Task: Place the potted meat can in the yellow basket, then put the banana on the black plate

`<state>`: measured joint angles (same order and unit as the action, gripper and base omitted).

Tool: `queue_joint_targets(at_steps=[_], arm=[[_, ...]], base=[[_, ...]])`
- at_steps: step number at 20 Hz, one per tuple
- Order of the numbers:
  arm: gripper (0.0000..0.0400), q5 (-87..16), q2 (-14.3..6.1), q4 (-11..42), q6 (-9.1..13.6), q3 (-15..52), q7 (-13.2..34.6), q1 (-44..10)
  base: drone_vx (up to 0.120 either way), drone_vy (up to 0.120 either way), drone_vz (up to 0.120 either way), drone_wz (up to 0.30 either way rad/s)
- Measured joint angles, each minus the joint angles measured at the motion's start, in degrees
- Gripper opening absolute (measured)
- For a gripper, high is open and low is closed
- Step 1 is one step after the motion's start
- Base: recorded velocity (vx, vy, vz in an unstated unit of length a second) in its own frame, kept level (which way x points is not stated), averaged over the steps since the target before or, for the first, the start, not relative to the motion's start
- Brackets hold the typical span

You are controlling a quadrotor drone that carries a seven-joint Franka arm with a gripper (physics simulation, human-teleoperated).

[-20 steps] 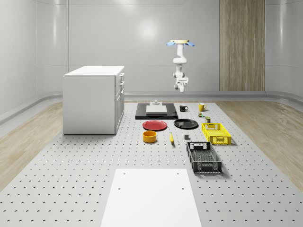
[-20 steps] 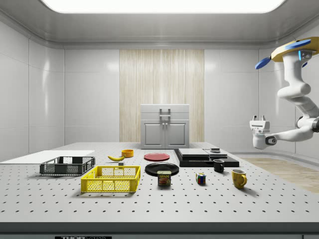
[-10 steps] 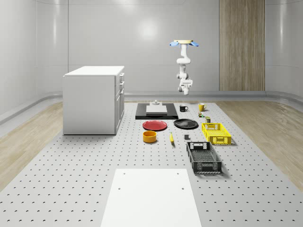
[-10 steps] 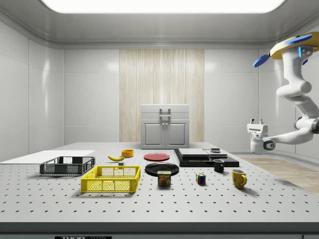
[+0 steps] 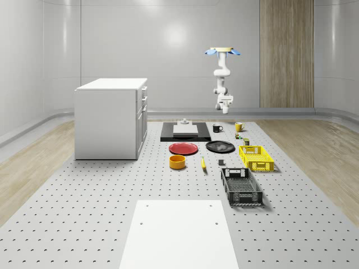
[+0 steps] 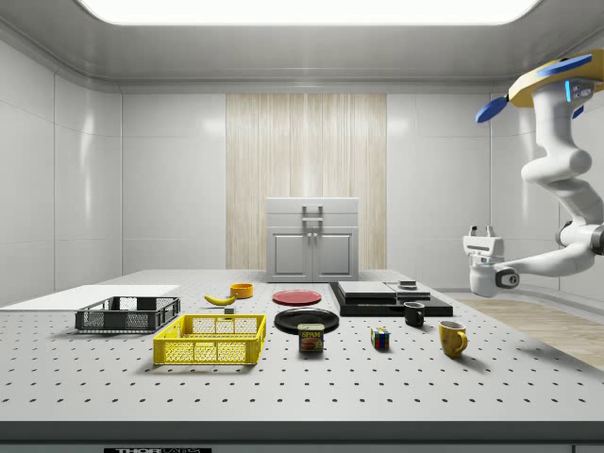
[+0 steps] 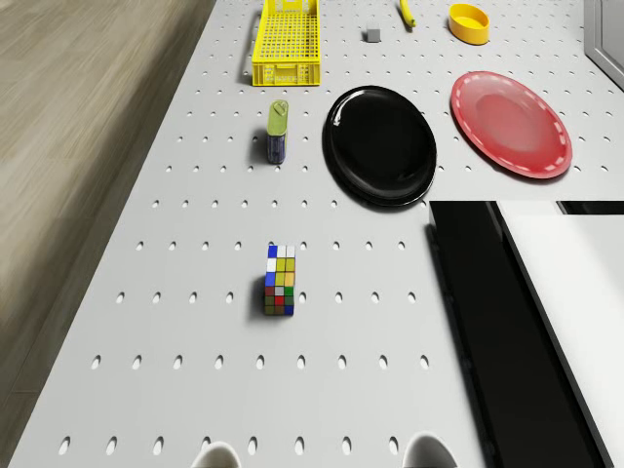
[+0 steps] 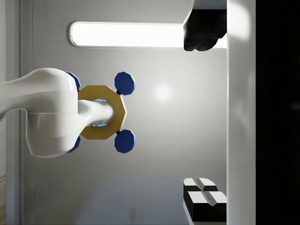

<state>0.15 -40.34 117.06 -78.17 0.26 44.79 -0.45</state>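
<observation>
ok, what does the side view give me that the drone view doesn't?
Side view, not drone view: the drone hovering high at the side view's right, its arm with jaws open and pointing up, the cabinet, the black basket.
Drone view, not side view: the yellow basket from above, nothing inside.
Both: potted meat can beside that basket, black plate, banana, red plate, Rubik's cube.

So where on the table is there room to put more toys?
The big bare stretch lies in front of the white cabinet, beside the white sheet. There is also room between the Rubik's cube and the table's edge by the wood floor. It is crowded where the potted meat can, black plate, red plate and yellow basket cluster.
</observation>
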Motion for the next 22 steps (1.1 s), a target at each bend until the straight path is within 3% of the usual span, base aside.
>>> queue_joint_targets(at_steps=[22], arm=[[0.0400, -0.90, -0.64, 0.59, -0.91, 0.71, 0.08, -0.28]], base=[[0.120, 0.120, 0.000, 0.000]])
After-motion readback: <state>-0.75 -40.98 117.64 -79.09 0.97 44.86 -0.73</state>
